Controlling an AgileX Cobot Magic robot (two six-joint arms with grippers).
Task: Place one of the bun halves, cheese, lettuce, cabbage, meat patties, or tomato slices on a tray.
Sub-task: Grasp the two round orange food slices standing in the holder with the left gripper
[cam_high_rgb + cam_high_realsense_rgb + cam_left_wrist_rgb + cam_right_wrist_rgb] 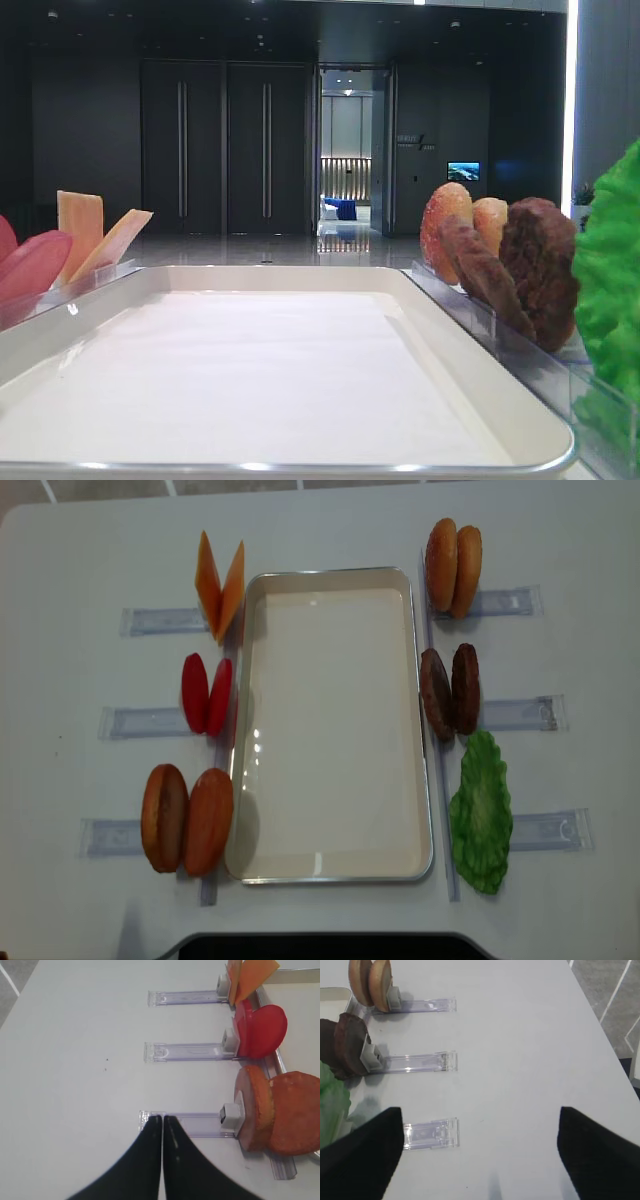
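Observation:
The white tray (330, 575) lies empty in the middle of the table. On its left stand cheese (219, 588), tomato slices (206, 694) and two bun halves (187, 818). On its right stand two more bun halves (452, 567), the meat patties (450, 690) and the lettuce (482, 812). Cabbage is out of view. My left gripper (162, 1117) is shut and empty, over the outer end of the holder of the near buns (285, 1112). My right gripper (480, 1110) is open, empty, above bare table right of the lettuce (330, 1100).
Clear plastic holders (515, 603) stick out sideways from each food pair, such as the one under the left gripper (190, 1124) and the one by the right gripper's left finger (430, 1134). A dark base (320, 946) sits at the table's near edge. Grey floor (615, 990) lies beyond the right edge.

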